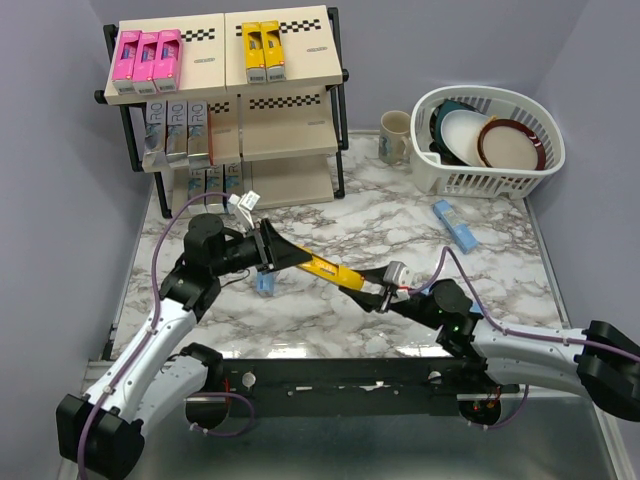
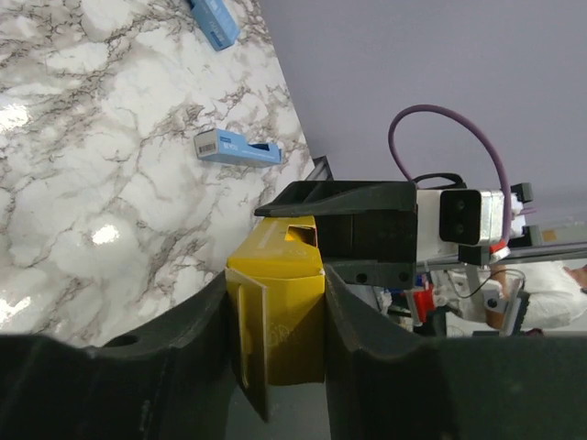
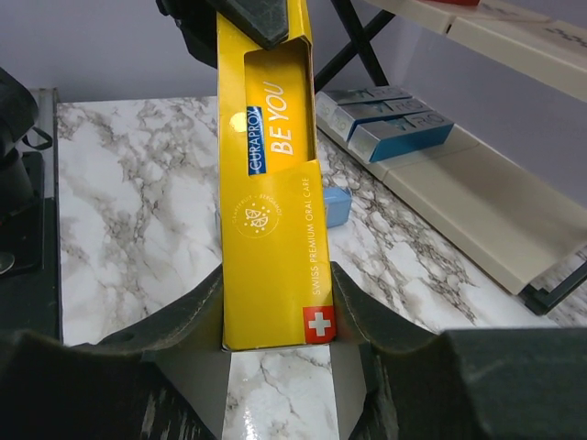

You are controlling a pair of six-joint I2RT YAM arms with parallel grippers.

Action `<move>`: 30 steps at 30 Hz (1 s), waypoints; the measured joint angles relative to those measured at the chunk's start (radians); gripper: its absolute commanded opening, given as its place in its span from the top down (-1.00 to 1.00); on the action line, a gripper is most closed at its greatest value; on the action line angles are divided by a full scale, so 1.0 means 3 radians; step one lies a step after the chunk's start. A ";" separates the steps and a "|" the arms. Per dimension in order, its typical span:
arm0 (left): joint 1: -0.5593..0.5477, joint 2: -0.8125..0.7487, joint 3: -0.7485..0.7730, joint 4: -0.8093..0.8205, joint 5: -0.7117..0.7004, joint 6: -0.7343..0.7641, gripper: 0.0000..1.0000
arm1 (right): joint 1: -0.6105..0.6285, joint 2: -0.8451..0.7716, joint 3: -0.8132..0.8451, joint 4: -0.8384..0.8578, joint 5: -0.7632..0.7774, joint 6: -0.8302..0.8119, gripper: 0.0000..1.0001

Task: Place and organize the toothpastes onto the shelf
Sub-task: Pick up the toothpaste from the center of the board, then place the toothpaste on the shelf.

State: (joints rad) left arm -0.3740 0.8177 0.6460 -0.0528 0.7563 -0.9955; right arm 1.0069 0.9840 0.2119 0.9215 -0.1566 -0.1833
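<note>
The table (image 1: 300, 320) has a glossy white top with grey marble veins, and plain lilac walls stand around it. At its far left corner stands the shelf (image 1: 305, 45), made of black tube with flat beige boards, the upper two with a checkered strip. On the top board pink cartons (image 1: 147, 55) stand at the left and yellow cartons (image 1: 265, 50) at the right. Silver cartons (image 1: 180, 130) fill the left part of the middle board. The right halves of the lower boards show bare beige.

The held yellow carton (image 1: 325, 268) is a slim, shiny box. It spans between the two arms over the table, in front of the shelf and apart from it. The left gripper (image 1: 285, 255) pinches its far end and the right gripper (image 1: 375, 290) its near end.

The left wrist view shows the carton's open end flap between the black fingers (image 2: 367, 357). The right wrist view best shows its printed face (image 3: 271, 211), with the right gripper's fingers (image 3: 183, 321) pressing on both long edges.

A small blue carton (image 1: 264, 284) lies on the marble under the left gripper. A light blue carton (image 1: 455, 225) lies near the white slotted basket (image 1: 480, 180), and a mug (image 1: 395, 135) stands beside the basket.
</note>
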 measured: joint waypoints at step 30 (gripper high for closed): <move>0.0006 -0.1981 -0.0276 -0.0371 -0.3526 0.2337 -0.98 | 0.0000 0.0197 0.2884 -0.3202 0.1343 0.0546 0.34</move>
State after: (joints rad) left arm -0.3721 0.2234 0.5632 -0.1642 -0.3016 -0.2943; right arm 1.0069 1.0431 1.0771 -0.0391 0.2462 -0.0196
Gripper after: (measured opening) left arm 0.991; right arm 0.472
